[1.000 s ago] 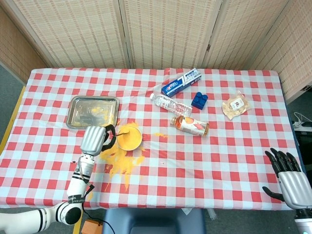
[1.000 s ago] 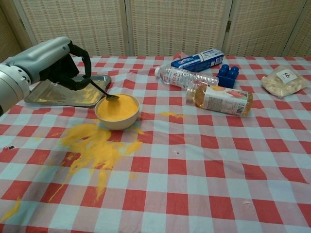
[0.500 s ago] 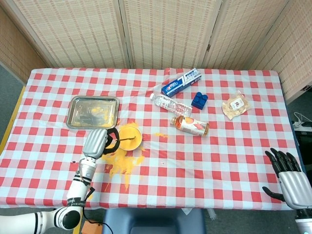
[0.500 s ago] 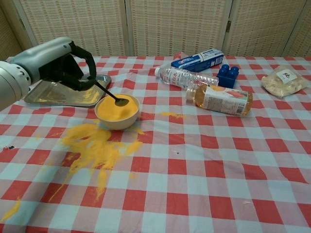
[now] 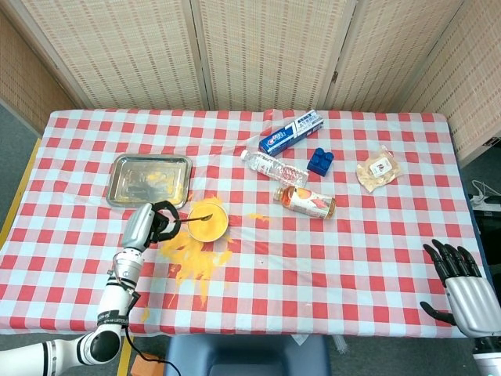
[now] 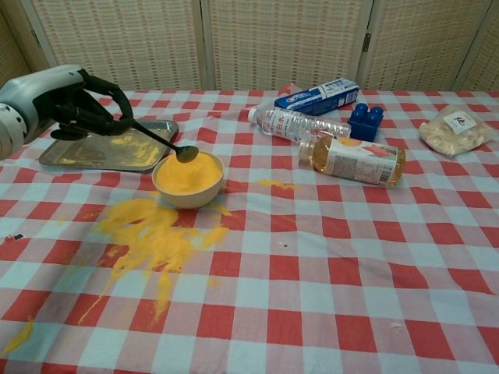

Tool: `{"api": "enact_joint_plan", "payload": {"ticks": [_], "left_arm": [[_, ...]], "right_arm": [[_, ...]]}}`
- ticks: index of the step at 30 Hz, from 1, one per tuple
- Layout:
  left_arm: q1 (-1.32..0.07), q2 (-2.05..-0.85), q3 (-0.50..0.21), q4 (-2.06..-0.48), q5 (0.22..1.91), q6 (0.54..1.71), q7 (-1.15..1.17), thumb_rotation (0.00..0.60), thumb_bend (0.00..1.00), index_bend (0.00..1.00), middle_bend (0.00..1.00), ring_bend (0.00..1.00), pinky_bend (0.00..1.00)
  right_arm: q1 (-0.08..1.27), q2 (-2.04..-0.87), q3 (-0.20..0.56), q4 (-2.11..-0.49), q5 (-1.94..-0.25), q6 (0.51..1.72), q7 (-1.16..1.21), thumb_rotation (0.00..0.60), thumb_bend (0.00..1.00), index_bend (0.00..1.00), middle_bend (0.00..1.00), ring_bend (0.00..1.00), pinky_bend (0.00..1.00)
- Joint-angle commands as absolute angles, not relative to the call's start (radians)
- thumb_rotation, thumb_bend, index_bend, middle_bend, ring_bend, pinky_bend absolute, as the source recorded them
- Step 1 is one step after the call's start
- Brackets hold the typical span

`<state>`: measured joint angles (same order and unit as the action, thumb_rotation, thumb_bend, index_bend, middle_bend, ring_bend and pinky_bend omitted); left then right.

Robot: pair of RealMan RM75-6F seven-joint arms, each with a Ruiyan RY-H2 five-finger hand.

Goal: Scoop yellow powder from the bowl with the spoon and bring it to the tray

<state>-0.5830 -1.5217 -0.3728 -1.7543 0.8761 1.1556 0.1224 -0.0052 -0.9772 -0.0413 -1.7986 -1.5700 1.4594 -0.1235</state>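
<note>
While the left hand pinches the spoon over the bowl's far rim, the tray sits just beyond; the right hand, near right, has fingers spread, holding nothing.

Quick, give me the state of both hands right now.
Left hand: holding the spoon, its scoop just above the bowl.
Right hand: open, holding nothing, fingers apart.
</note>
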Motion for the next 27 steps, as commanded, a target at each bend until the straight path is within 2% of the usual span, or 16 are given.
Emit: {"api": "enact_joint_plan", "payload": {"ticks": [1, 17, 24, 27], "left_arm": [[-0.580, -1.523, -0.365, -1.746, 0.889, 1.155, 0.114, 0.600, 0.80, 0.84, 1.00, 1.00, 1.00], [-0.611, -1.500, -0.387, -1.681, 0.916, 1.108, 0.055, 0.600, 0.80, 0.84, 1.00, 1.00, 1.00], [-0.641, -1.507, -0.423, -1.516, 1.004, 1.075, -0.075, 0.600, 0.79, 0.84, 1.00, 1.00, 1.00], [-0.667, -1.527, -0.441, -1.397, 1.004, 1.043, -0.121, 0.600, 0.78, 0.84, 1.00, 1.00, 1.00]], "right_arm": [[-0.005, -0.978, -0.041, -1.799, -1.570, 1.460, -0.124, 0.600, 0.07, 0.00, 0.00, 0.00, 0.00], [0.000, -0.981, -0.030, -1.797, -1.543, 1.448, -0.128, 0.600, 0.07, 0.00, 0.00, 0.00, 0.00], [0.003, -0.987, -0.022, -1.798, -1.521, 1.443, -0.142, 0.600, 0.07, 0.00, 0.00, 0.00, 0.00], [0.003, -0.993, -0.019, -1.799, -1.512, 1.442, -0.156, 0.600, 0.07, 0.00, 0.00, 0.00, 0.00]]}}
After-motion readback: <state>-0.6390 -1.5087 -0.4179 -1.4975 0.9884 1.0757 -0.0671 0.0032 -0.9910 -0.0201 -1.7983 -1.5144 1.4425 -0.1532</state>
